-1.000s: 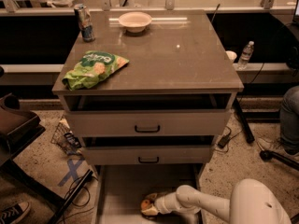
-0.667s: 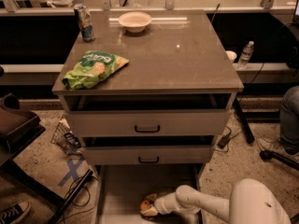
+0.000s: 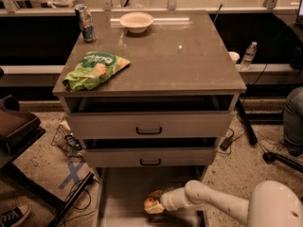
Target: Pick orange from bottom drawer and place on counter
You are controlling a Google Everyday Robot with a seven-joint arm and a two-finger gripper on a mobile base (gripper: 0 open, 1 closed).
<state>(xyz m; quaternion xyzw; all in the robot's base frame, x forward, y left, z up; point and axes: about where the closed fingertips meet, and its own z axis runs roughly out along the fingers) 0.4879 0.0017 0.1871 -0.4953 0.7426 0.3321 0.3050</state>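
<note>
The orange (image 3: 150, 203) is a small round fruit low in the open bottom drawer (image 3: 124, 188), a wide grey tray pulled out under the two handled drawers. My gripper (image 3: 153, 202) reaches in from the lower right on a white arm and sits right at the orange, its fingers on either side of the fruit. The counter (image 3: 165, 56) is the glossy brown-grey top of the cabinet, well above the gripper.
On the counter lie a green snack bag (image 3: 93, 70), a can (image 3: 85, 22) and a pale bowl (image 3: 136, 21). The two upper drawers (image 3: 149, 126) stand slightly open above the gripper. A dark chair (image 3: 16, 126) and cables are at the left; a bottle (image 3: 248, 56) at the right.
</note>
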